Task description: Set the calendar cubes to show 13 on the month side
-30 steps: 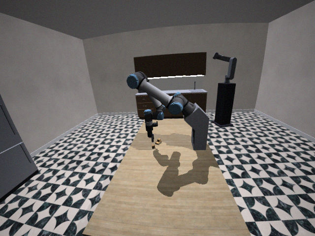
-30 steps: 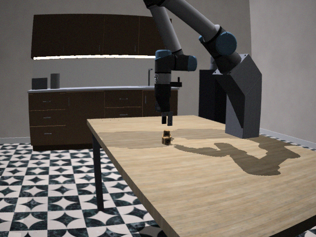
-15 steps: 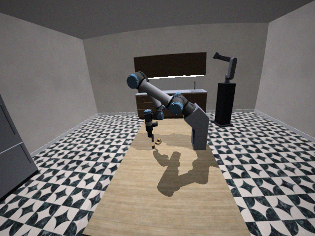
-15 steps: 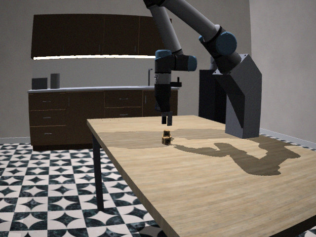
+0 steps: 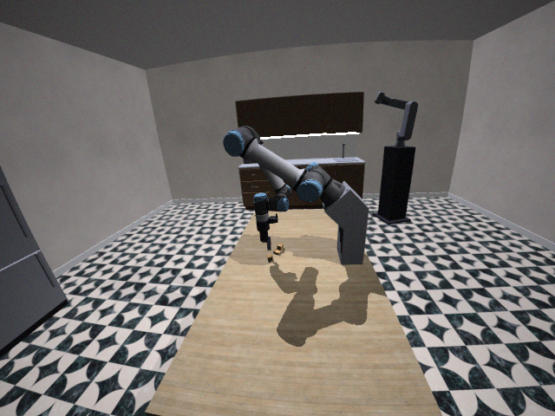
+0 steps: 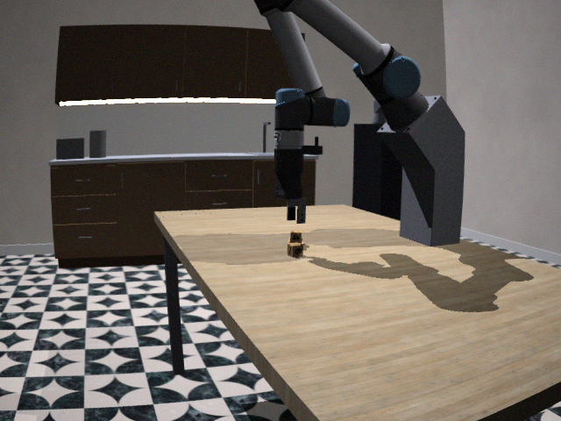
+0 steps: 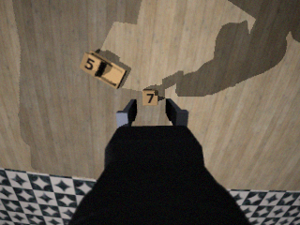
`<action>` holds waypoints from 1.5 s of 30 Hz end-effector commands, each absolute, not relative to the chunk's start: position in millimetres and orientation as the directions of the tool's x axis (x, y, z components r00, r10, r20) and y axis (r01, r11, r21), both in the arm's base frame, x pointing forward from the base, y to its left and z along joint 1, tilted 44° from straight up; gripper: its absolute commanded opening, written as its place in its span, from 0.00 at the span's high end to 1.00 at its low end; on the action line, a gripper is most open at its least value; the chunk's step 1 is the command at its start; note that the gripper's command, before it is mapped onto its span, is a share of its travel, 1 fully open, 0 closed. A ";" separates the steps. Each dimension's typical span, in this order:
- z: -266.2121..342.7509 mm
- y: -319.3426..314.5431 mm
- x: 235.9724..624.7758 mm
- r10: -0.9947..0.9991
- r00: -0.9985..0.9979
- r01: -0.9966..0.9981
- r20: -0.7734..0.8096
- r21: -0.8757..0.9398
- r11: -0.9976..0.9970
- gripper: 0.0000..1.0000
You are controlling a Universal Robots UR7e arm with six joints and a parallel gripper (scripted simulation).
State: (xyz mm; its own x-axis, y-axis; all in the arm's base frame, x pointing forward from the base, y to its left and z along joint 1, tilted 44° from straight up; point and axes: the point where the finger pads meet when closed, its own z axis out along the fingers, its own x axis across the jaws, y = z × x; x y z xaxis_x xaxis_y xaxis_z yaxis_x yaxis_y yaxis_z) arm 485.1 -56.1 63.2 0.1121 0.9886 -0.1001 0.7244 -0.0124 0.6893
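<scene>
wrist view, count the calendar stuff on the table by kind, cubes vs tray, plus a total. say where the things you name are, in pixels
cubes: 2, the one with a 5 on top [image 7: 89,64] and the one with a 7 on top [image 7: 150,97]
tray: 1, wooden [image 7: 112,78]
total: 3

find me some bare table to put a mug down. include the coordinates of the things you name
The wide stretch of table [image 5: 277,371] [image 6: 408,353] on the near side of the arm's shadow looks bare. It is crowded under the gripper [image 5: 269,249] [image 6: 296,222] [image 7: 152,112], around the loose cube [image 5: 270,258] [image 7: 150,97] and tray [image 5: 276,251] [image 7: 114,76].
</scene>
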 end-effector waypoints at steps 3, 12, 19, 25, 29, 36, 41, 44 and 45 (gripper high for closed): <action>63.6 -56.0 485.2 0.989 0.112 0.724 -0.100 0.690 -0.012 0.10; 63.6 -56.0 485.2 0.989 0.112 0.724 -0.100 0.690 -0.012 0.10; 62.7 -56.2 486.0 0.989 0.112 0.724 -0.100 0.690 -0.012 0.10; 60.7 -56.7 488.0 0.989 0.112 0.724 -0.100 0.690 -0.012 0.10; 58.0 -57.3 490.4 0.989 0.112 0.724 -0.100 0.690 -0.012 0.10; 52.6 -58.5 495.6 0.989 0.112 0.724 -0.100 0.690 -0.012 0.10; 48.2 -59.4 499.7 0.989 0.112 0.724 -0.100 0.690 -0.012 0.10; 44.7 -60.2 502.9 0.989 0.112 0.724 -0.100 0.690 -0.012 0.10; 43.5 -60.5 504.0 0.989 0.112 0.724 -0.100 0.690 -0.012 0.10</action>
